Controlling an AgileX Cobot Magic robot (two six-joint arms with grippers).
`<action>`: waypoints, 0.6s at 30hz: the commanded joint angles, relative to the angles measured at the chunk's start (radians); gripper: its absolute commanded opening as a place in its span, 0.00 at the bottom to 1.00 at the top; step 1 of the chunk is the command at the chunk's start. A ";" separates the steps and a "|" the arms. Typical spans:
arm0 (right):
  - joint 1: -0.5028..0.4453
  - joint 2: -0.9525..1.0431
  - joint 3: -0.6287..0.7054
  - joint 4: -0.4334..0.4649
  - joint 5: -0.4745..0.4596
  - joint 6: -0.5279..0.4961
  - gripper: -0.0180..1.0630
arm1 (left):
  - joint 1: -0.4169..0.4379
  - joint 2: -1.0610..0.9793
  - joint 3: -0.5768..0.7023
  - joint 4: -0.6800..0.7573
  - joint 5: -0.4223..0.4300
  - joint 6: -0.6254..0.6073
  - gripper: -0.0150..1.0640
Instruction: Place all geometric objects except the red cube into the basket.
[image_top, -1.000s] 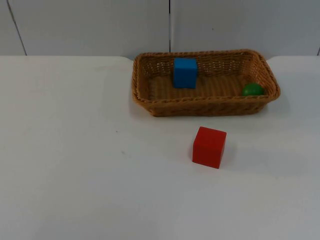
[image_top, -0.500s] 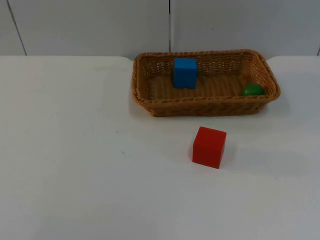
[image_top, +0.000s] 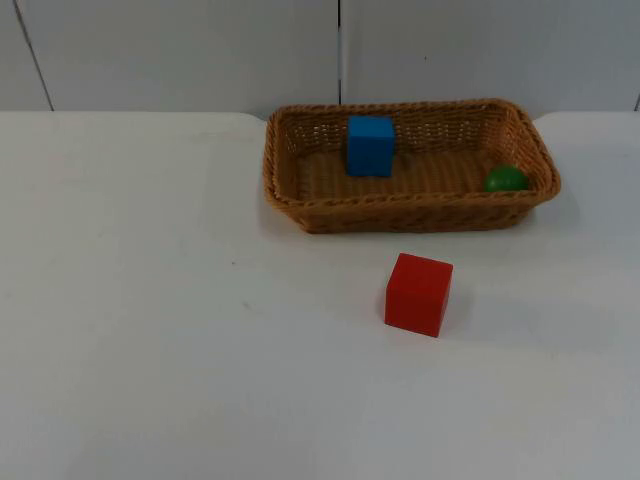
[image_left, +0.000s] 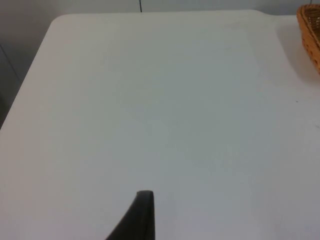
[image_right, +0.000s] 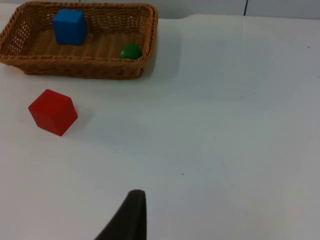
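Top view: blue cube and green ball inside the basket; red cube just outside (both grippers' jaw states: cannot tell).

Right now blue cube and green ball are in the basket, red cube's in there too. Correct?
Not quite. The blue cube and the green ball are in the basket, but the red cube is not: it stands on the white table in front of the basket, apart from its rim. The top view shows this, and the right wrist view agrees.
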 joint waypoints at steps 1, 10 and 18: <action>0.005 -0.002 0.006 0.005 -0.012 0.005 0.98 | -0.007 -0.003 0.004 0.005 -0.002 -0.007 0.99; 0.005 -0.002 0.006 0.005 -0.012 0.005 0.98 | -0.007 -0.003 0.004 0.080 -0.002 -0.003 0.99; 0.005 -0.002 0.006 0.005 -0.012 0.005 0.98 | -0.008 -0.003 0.004 0.028 -0.002 0.055 0.99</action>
